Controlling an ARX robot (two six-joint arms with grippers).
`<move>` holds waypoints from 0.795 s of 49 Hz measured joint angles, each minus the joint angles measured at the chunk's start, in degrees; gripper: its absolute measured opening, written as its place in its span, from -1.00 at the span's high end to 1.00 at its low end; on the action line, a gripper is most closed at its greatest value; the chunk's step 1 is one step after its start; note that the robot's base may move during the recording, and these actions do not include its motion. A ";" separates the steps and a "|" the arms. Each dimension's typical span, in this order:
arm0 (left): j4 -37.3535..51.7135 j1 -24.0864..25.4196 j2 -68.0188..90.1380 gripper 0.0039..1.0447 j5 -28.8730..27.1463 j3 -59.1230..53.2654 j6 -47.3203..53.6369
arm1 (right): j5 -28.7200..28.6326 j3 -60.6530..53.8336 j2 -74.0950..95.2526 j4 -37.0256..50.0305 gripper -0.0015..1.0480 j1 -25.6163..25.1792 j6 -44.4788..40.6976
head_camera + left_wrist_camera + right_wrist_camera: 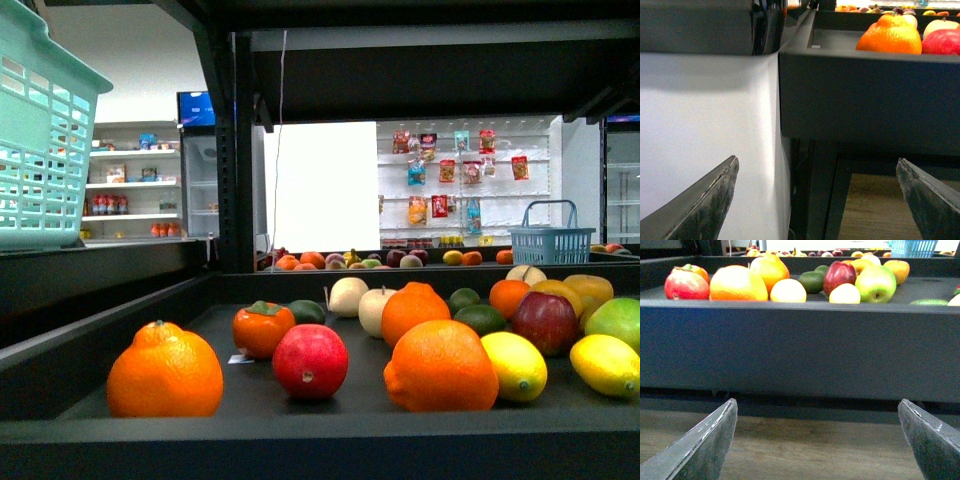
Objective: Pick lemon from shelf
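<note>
Two yellow lemons lie on the black shelf (330,425) tier, right of a big orange (440,366): one lemon (514,365) beside that orange, the other lemon (606,365) at the right edge. The right wrist view shows both, the nearer lemon (788,291) and the other lemon (844,293), behind the shelf's front wall (800,350). My right gripper (817,440) is open and empty, below and in front of that wall. My left gripper (817,200) is also open and empty, low by the shelf's left corner (865,100). Neither gripper appears in the front view.
Around the lemons lie a big orange (165,372), a pomegranate (310,360), a red apple (545,322) and a green apple (875,282). A teal basket (45,130) hangs at upper left. A white panel (705,130) stands left of the shelf. Wooden floor (805,445) runs underneath.
</note>
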 joint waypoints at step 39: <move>0.00 0.00 0.00 -0.86 0.02 0.00 0.02 | 0.00 0.00 0.00 -0.02 -0.85 0.00 0.00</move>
